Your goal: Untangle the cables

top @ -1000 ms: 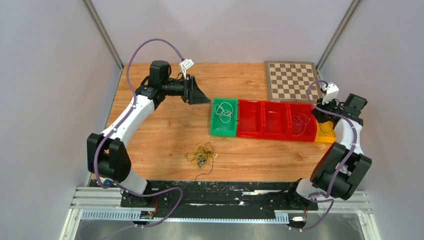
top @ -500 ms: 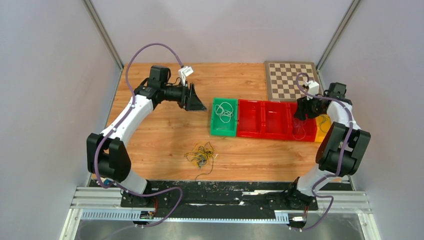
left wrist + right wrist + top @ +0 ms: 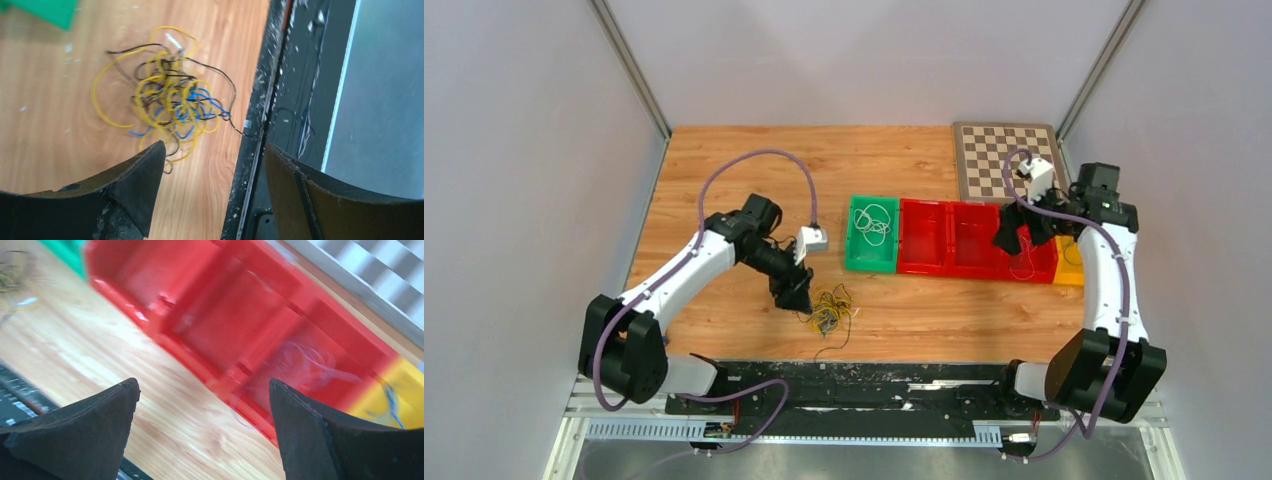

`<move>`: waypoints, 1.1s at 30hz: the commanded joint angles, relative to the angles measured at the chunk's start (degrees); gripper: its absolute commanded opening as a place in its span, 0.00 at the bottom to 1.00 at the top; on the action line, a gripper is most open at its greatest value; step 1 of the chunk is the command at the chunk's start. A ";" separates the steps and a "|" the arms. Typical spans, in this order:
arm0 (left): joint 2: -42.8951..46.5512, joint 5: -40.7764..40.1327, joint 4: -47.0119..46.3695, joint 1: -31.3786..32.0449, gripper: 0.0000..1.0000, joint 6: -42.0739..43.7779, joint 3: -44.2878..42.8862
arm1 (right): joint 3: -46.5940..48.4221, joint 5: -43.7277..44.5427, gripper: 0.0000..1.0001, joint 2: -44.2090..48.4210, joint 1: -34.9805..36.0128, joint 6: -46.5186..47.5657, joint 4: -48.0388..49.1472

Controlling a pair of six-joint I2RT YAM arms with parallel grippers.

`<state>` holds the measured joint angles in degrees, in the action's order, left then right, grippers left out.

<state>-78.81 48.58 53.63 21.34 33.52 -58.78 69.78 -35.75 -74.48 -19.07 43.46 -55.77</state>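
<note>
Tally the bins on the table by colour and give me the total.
green bin: 1
red bins: 3
yellow bin: 1, partly hidden behind the right arm
Total: 5

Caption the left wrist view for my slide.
Open left hand hovers by the yellow, dark and blue cables near the table edge.
</note>
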 commanded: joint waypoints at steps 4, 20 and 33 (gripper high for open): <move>2.86 -6.42 -7.24 6.28 0.76 9.37 5.09 | -3.95 -12.66 0.89 2.14 18.10 -13.50 4.44; -17.24 -10.80 -13.67 6.25 0.52 -4.26 -0.50 | -28.96 -5.07 0.79 11.87 38.84 -20.18 42.39; -14.30 3.70 -12.19 -1.53 0.00 -17.30 -1.16 | -33.18 -0.85 0.88 5.16 59.97 -17.85 57.07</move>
<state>-98.24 44.29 41.93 25.08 22.79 -58.78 35.81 -38.20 -64.97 36.64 24.84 -8.21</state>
